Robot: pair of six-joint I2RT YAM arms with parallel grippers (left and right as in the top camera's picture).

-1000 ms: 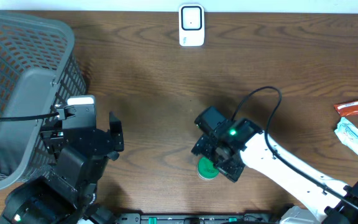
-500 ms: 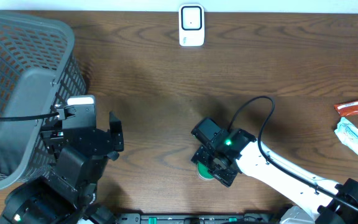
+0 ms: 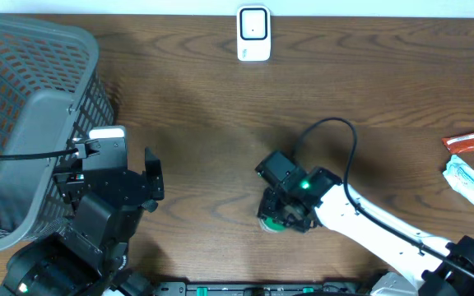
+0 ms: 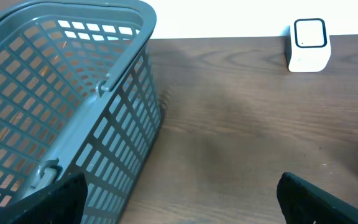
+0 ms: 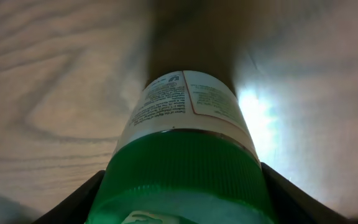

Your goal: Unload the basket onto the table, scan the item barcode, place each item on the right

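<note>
Green-capped bottle (image 5: 185,112), stood on the tabletop (image 3: 385,74) well apart from the scanner (image 3: 253,34), is now flanked by the right pincer (image 3: 278,219), just narrowed about its cap (image 5: 179,177), clamp not yet confirmable; left pincer (image 4: 179,202) held apart; lifting judged imminent.

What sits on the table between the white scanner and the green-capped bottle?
Nothing. The overhead view shows bare tabletop from the scanner down to the right gripper, which straddles the bottle.

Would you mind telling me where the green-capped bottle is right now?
In the overhead view the bottle stands on the table near the front edge, just right of centre, mostly hidden under the right gripper, whose fingers flank its green cap.
</note>
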